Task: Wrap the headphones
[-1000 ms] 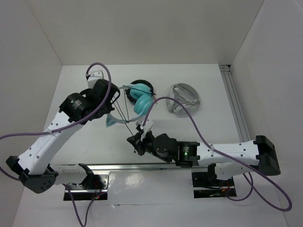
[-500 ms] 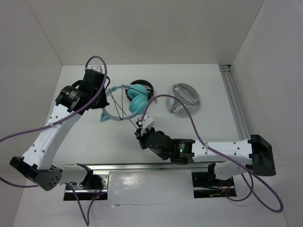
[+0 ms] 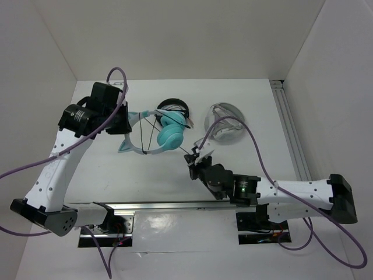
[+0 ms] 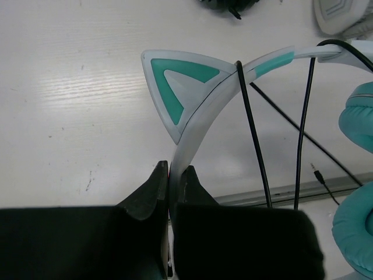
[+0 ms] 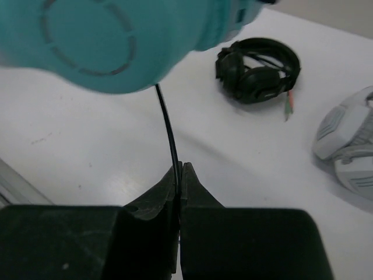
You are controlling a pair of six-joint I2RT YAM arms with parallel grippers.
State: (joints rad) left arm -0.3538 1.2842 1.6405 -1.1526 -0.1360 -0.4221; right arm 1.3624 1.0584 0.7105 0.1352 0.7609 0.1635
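Observation:
The teal headphones (image 3: 169, 135) are held up over the middle of the table, ear cups close together. My left gripper (image 3: 127, 128) is shut on the pale headband (image 4: 201, 125) just below a cat ear (image 4: 175, 87); in the left wrist view the gripper (image 4: 173, 175) pinches the band edge-on. The thin black cable (image 4: 252, 134) crosses the headband in two strands. My right gripper (image 3: 190, 157) is shut on the cable (image 5: 168, 131) just below a teal ear cup (image 5: 116, 41); in the right wrist view the gripper (image 5: 179, 169) has the cable between its tips.
The smaller black headphones (image 3: 173, 107) lie behind the teal pair and show in the right wrist view (image 5: 259, 70). Grey-white headphones (image 3: 224, 125) lie at the back right and show in the right wrist view (image 5: 347, 140). A metal rail (image 3: 289, 128) runs along the right edge.
My left gripper has turned almost on the spot with the headband, turning the headphones. My right gripper has moved right and away with the cable, from front-centre to beside the ear cups.

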